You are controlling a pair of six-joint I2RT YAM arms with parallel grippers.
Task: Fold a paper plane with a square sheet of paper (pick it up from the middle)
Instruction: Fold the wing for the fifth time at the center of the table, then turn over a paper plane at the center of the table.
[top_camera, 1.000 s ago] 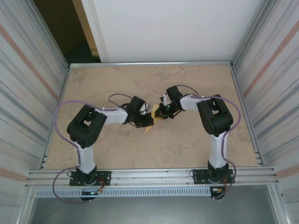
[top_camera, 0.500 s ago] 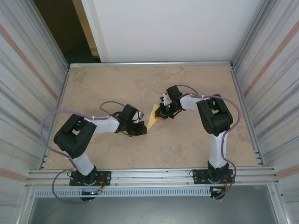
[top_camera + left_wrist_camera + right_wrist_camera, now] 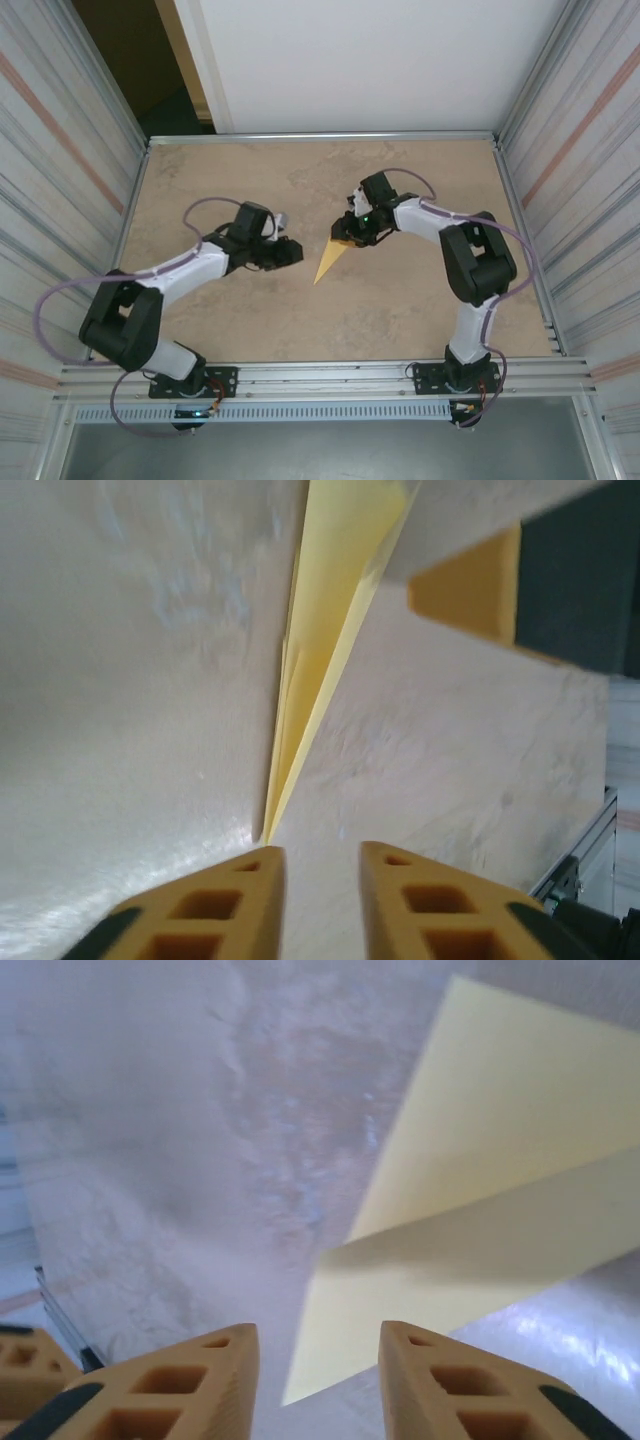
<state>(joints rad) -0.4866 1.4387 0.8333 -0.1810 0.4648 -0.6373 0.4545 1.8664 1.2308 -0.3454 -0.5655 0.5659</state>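
The square sheet of paper is folded into a narrow pale yellow paper plane (image 3: 330, 263) that lies on the table's middle, nose toward the near left. My left gripper (image 3: 294, 252) stands just left of it, open and holding nothing. From the left wrist the paper plane (image 3: 320, 650) runs away edge-on from just ahead of my left gripper (image 3: 315, 855). My right gripper (image 3: 346, 233) is open at the plane's far wide end. In the right wrist view the paper plane (image 3: 480, 1210) shows creased wings beyond my right gripper (image 3: 318, 1335); its corner lies under the gap, ungripped.
The beige table (image 3: 250, 180) is walled by corrugated metal panels (image 3: 70, 200) left and right and a white board (image 3: 360, 60) behind. A metal rail (image 3: 320, 375) runs along the near edge by the arm bases. Purple cables (image 3: 60, 290) loop off the left arm.
Both grippers were shut on the folded paper and have opened. The left arm has swung back to the left, away from the plane, which now lies loose on the table.
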